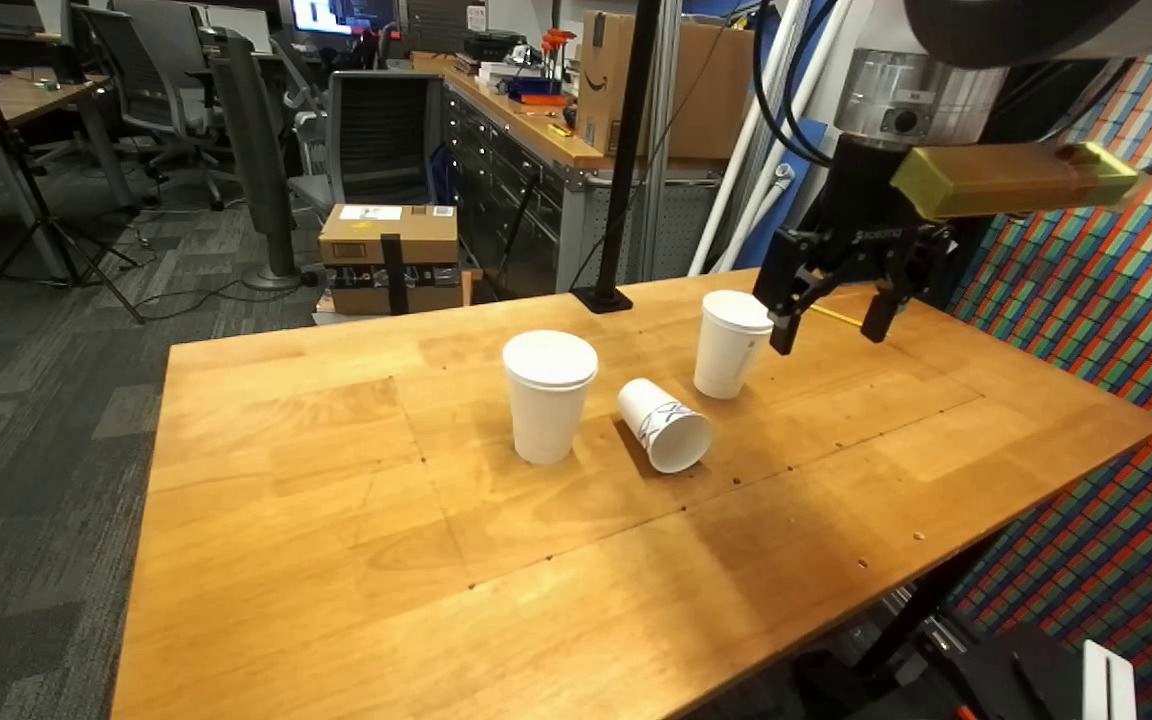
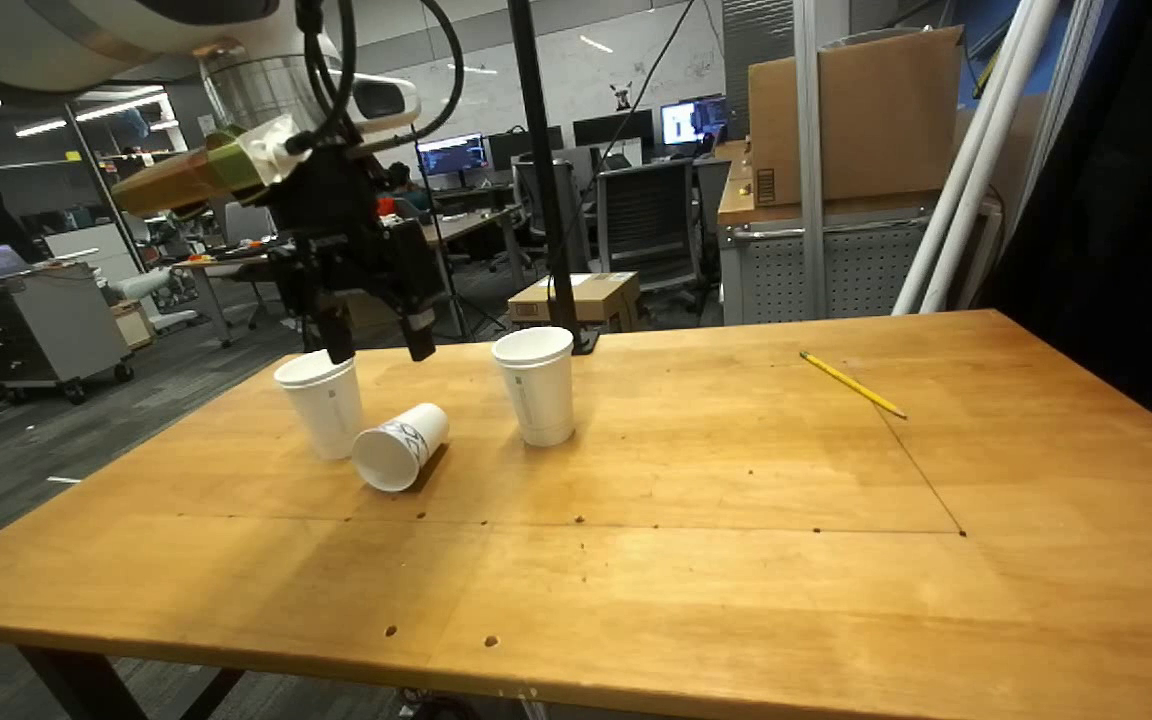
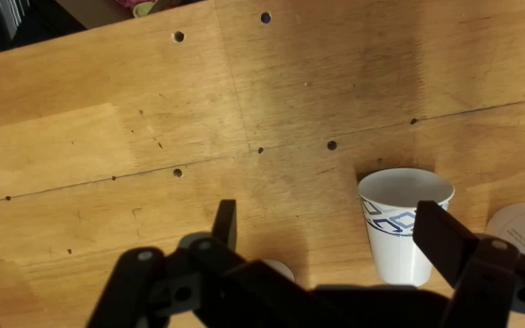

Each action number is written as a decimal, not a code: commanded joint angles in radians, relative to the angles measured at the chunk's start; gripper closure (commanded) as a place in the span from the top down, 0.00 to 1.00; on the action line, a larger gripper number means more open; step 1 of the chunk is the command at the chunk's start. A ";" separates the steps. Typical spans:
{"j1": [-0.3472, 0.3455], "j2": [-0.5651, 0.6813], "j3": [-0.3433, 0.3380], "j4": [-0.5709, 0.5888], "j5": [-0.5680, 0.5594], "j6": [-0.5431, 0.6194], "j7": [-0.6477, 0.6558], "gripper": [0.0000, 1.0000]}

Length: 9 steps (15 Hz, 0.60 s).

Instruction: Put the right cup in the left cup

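The right cup (image 1: 728, 350) is white, tapered and upright. The left cup (image 1: 548, 410) looks alike, upright and larger in this view. Both show in the other picture of the table, right cup (image 2: 540, 400) and left cup (image 2: 326, 415). In the wrist view the left cup (image 3: 520, 230) shows as a pale disc at the right edge, and a sliver of the right cup (image 3: 281, 268) shows behind the gripper. My gripper (image 1: 826, 336) is open and empty above the table, also in an exterior view (image 2: 381, 350). Its fingers are apart in the wrist view (image 3: 326, 216).
A white cup with a blue pattern (image 1: 668, 430) lies on its side between the two upright cups. A yellow pencil (image 2: 853, 385) lies on the wooden table (image 2: 736, 600). A black pole (image 1: 621, 200) stands at the table's far edge.
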<state>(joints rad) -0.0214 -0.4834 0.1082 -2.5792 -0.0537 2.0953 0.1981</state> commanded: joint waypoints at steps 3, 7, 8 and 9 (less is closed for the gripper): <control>0.026 -0.005 -0.032 -0.021 0.007 0.092 -0.075 1.00; 0.013 -0.001 -0.018 -0.014 -0.005 0.045 -0.030 1.00; 0.008 -0.001 -0.013 -0.013 -0.011 0.035 -0.012 1.00; -0.016 0.157 -0.020 0.158 -0.020 0.009 0.000 1.00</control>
<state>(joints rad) -0.0107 -0.4814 0.0914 -2.5996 -0.0537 2.1459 0.1549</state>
